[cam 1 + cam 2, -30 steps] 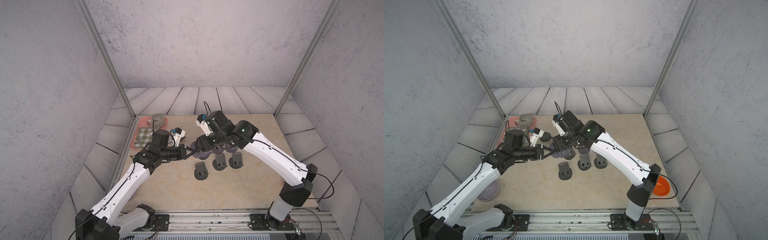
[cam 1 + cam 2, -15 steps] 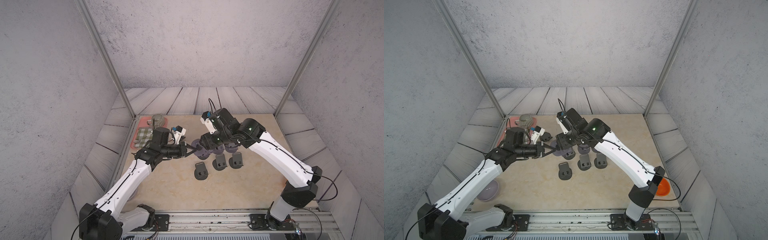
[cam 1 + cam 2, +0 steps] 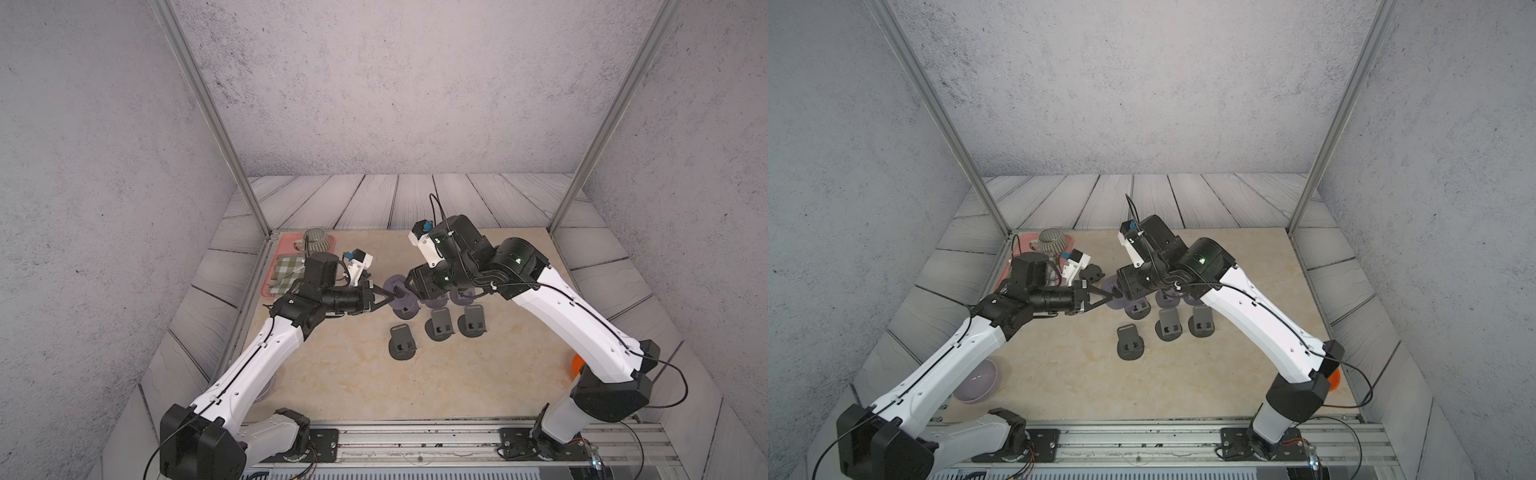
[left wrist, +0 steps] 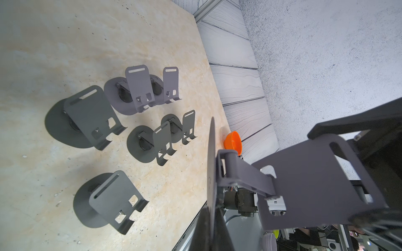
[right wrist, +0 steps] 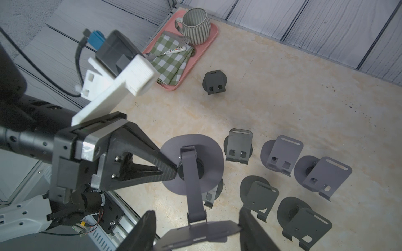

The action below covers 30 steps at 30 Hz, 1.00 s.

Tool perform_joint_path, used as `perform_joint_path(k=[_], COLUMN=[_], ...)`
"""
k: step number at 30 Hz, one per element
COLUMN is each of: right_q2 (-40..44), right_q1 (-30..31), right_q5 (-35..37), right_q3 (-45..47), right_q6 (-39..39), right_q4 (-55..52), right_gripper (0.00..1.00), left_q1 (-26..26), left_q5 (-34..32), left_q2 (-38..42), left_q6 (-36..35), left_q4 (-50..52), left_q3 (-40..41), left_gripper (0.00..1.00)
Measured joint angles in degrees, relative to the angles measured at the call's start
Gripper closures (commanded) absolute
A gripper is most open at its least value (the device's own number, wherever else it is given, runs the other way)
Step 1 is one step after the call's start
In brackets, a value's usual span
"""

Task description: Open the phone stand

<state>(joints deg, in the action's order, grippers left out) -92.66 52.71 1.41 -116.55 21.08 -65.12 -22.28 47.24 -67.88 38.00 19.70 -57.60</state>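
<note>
The stand (image 5: pixel 191 184) hangs in the air between the two arms, above the middle of the tabletop (image 3: pixel 332 374) and just left of a cluster of other stands. The left tool (image 5: pixel 171 170) is closed narrow on the stand's round base (image 5: pixel 208 152), its tips pinching the thin disc near the hinge. The right tool (image 5: pixel 196 228) holds the plate (image 4: pixel 315 180) across its width, with one finger against each long edge. In the left wrist view the base stands on edge. The link arm (image 4: pixel 245 176) runs from the base's hinge out to the plate, so the stand is spread out and not folded flat. In a top view the tools meet tip to tip, with the left tool (image 3: pixel 384 297) reaching in from the left and the right tool (image 3: pixel 409 286) from the right. Six open stands (image 4: pixel 91 115) sit upright on their bases on the tabletop, below and to the right of the held one. A folded stand (image 5: pixel 214 82) lies flat farther left, near a pink tray (image 5: pixel 208 39) in the far left corner. The tray carries a striped mug (image 5: pixel 195 26) and a checked cloth (image 5: pixel 171 56). An orange bowl (image 4: pixel 233 142) sits at the near right edge. A purple bowl (image 3: pixel 978 380) sits at the near left, beside the left arm.
</note>
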Motion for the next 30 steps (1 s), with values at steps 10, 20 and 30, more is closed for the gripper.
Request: perform_joint_path(k=[10, 20, 30], right_q2=[7.6, 3.7, 0.5], right_q1=[0.0, 0.0, 0.0], right_q5=[-3.8, -9.4, -13.0], right_q3=[0.0, 10.7, 12.1], right_q6=[-0.6, -0.3, 0.3], right_q4=[1.9, 7.6, 12.8], right_gripper=[0.01, 0.01, 0.02], left_q1=[5.0, 5.0, 5.0], left_q5=[-13.1, -7.6, -3.0], left_q2=[-1.6, 3.6, 5.8], left_q6=[3.2, 6.3, 9.9], left_q4=[11.8, 5.1, -1.2], left_q3=[4.5, 8.1, 11.2], left_gripper=[1.00, 1.00, 1.00])
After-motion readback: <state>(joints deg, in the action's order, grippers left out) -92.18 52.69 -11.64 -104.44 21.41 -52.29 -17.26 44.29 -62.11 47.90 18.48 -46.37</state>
